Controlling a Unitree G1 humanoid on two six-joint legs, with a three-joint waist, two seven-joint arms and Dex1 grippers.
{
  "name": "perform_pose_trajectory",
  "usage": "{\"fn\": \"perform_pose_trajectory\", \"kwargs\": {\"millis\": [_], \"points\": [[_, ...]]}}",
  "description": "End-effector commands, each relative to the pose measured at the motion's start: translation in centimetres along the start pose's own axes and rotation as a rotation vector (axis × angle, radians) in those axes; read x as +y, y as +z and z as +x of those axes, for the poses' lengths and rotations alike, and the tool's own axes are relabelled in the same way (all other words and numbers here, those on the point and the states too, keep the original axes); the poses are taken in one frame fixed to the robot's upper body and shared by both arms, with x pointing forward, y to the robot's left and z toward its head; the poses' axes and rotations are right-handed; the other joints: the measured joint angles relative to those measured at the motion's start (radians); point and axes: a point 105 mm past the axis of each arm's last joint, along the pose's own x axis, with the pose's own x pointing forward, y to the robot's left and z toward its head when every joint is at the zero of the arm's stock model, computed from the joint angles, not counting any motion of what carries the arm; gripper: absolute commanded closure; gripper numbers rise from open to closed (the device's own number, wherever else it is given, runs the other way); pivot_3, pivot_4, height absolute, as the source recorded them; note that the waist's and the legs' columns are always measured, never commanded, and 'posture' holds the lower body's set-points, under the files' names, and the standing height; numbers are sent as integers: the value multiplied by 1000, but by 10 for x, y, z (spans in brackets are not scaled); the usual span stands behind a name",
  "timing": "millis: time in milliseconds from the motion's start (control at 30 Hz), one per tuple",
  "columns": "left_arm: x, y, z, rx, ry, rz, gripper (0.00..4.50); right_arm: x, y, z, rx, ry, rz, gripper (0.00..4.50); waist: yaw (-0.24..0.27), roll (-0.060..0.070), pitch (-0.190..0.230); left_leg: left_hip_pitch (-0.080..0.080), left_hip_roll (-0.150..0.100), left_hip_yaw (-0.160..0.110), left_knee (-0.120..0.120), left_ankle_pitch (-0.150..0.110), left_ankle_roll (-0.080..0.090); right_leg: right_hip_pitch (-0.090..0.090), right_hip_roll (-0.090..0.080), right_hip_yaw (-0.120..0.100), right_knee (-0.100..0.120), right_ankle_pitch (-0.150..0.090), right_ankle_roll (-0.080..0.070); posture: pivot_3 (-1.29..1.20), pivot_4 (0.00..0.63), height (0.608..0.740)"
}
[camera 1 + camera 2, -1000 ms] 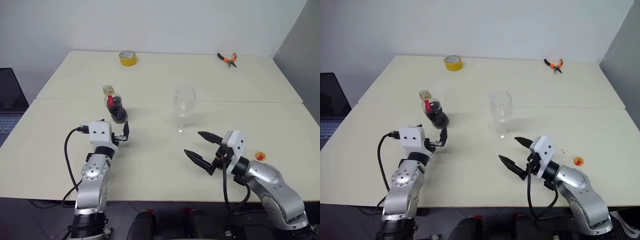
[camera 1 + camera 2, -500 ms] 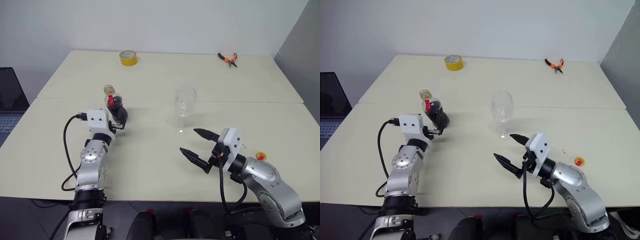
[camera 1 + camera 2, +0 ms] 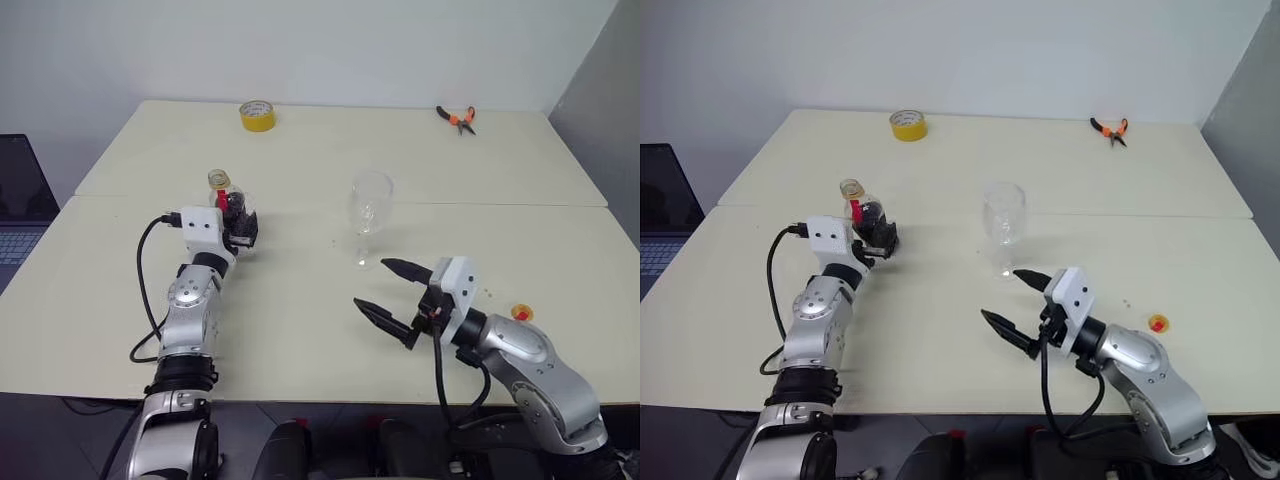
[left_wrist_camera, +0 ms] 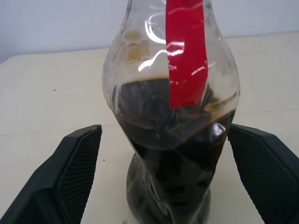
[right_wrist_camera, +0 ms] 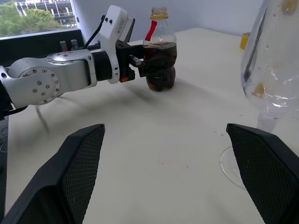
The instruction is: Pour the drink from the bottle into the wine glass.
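I've set my left gripper (image 4: 163,177) wide open either side of the small clear plastic bottle (image 3: 232,212) of dark drink (image 4: 173,154), apparently untouched, near the table's (image 3: 320,330) left edge, ready to clamp; my right gripper (image 3: 393,295) waits open and empty by the clear stemmed wine glass (image 3: 368,215) mid-table.

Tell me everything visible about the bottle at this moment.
The bottle is small, clear plastic, with a bulbous base, a red strip down the neck and an orange-yellow ring below its open mouth. Dark drink fills its lower half. It stands upright on the table, between the open fingers of the left end effector, not yet gripped.
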Motion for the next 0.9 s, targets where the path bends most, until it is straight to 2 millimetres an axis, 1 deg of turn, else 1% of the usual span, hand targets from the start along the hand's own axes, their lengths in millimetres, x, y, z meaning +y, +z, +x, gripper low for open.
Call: {"fn": "perform_pose_trajectory", "kwargs": {"millis": [33, 300, 333, 367, 433, 567, 700, 900], "points": [[2, 12, 5, -43, 6, -10, 574, 2, 14, 1, -39, 12, -40, 0, 0, 0, 0, 0, 0, 0, 0, 0, 0, 0, 0, 0, 0, 0, 0, 0, 150, 740], [0, 16, 7, -53, 3, -20, 3052, 2, 16, 1, -46, 5, -49, 0, 0, 0, 0, 0, 0, 0, 0, 0, 0, 0, 0, 0, 0, 0, 0, 0, 150, 740], [1, 17, 6, -56, 2, -19, 3337, 2, 17, 1, -52, 3, -52, 0, 0, 0, 0, 0, 0, 0, 0, 0, 0, 0, 0, 0, 0, 0, 0, 0, 150, 740], [1, 18, 6, -56, 2, -18, 3482, 2, 20, 0, -64, -2, -63, 0, 0, 0, 0, 0, 0, 0, 0, 0, 0, 0, 0, 0, 0, 0, 0, 0, 150, 740], [2, 20, 5, -58, 1, -19, 3622, 2, 25, 0, -87, -13, -78, 0, 0, 0, 0, 0, 0, 0, 0, 0, 0, 0, 0, 0, 0, 0, 0, 0, 150, 740], [2, 24, 2, -64, -2, -18, 3728, 4, 38, -4, -149, -17, -100, 0, 0, 0, 0, -1, 0, 0, 0, 1, -1, -1, 0, 0, 0, 0, 0, 0, 150, 740], [1, 27, 0, -66, -8, -14, 3729, 10, 47, -6, -181, -1, -101, 0, 0, 0, 0, -1, 0, 0, 0, 1, -1, 0, 0, 0, 0, 0, 0, 0, 150, 740], [-8, 42, 2, -106, -49, 11, 3730, 10, 55, -7, -197, -1, -113, 0, 0, 0, 0, -1, 0, 0, 1, 1, -1, 0, 0, 0, 0, 0, 0, 0, 150, 740]]}}
